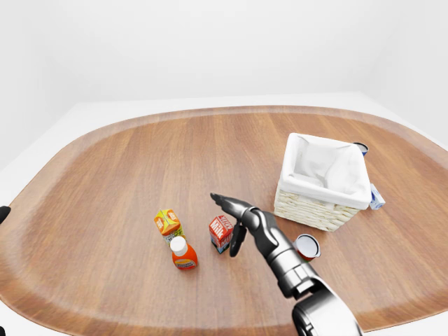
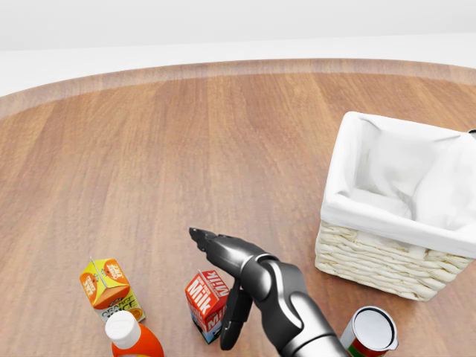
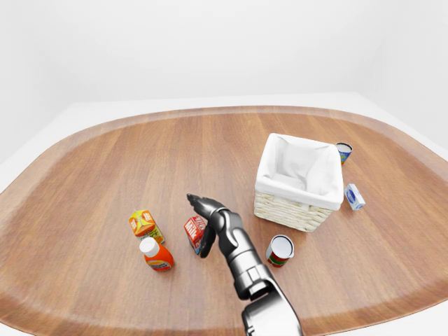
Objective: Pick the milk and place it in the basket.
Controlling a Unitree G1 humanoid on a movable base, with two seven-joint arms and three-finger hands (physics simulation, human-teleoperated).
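The milk carton (image 2: 207, 300), red and white with "Milk" on it, stands upright near the bottom of the head view. My right hand (image 2: 222, 282) reaches in from the bottom right and is open. Its long fingers (image 2: 216, 249) stretch out above and past the carton's top. The thumb (image 2: 233, 320) hangs down just beside the carton's right face; whether it touches the carton is unclear. The wicker basket (image 2: 372, 264) with a white cloth liner stands at the right, with nothing showing inside it. My left hand just shows at the left edge of the left eye view.
An orange juice carton (image 2: 108, 288) and an orange bottle with a white cap (image 2: 131, 339) stand left of the milk. A tin can (image 2: 370, 332) sits below the basket. Beyond the basket are a blue can (image 3: 343, 151) and a small white-blue carton (image 3: 355, 197).
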